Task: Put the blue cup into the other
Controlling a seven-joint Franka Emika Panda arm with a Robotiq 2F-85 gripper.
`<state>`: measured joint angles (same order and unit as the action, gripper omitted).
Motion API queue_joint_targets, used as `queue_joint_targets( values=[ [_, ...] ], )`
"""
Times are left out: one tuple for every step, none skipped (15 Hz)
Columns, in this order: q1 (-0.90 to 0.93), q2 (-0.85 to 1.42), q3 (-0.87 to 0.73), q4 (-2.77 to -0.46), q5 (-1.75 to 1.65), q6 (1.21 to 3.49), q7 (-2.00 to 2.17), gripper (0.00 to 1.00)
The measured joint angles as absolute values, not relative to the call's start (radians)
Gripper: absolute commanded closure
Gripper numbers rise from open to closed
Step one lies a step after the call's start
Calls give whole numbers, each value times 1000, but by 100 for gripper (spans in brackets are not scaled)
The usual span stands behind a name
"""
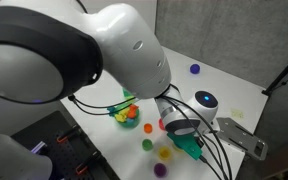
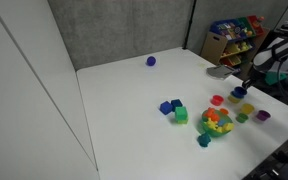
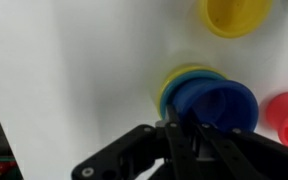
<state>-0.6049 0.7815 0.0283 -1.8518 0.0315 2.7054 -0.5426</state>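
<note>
Claw (image 3: pixel 176 126) narrow, apparently pinching the blue cup (image 3: pixel 219 105) at its 8 o'clock rim; I judge it light, stiff, slick plastic, so a rim pinch suits.

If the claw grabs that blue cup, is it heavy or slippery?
Probably light and stiff: the blue cup looks like thin moulded plastic. Its smooth wall may slip in the claw. Round, so it might roll if tipped over.

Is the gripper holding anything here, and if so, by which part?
Apparently the blue cup, pinched by the gripper at the rim edge nearest the wrist camera; the blur leaves contact uncertain.
</note>
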Motion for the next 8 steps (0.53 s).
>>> queue_joint_targets(
  values=[
    [-605,785,28,-1852,32,2704,-543,96],
    [-605,787,28,-1852,32,2702,-543,96],
    [-605,789,28,-1852,32,2695,-543,96],
    [-605,791,28,-1852,32,2686,-543,96],
    [-605,791,29,-1852,32,2674,-543,96],
    [-605,791,29,-1852,32,2662,-543,96],
    [-605,791,30,-1852,33,2651,-543,65],
    [-605,791,31,-1852,34,2639,-543,64]
  ],
)
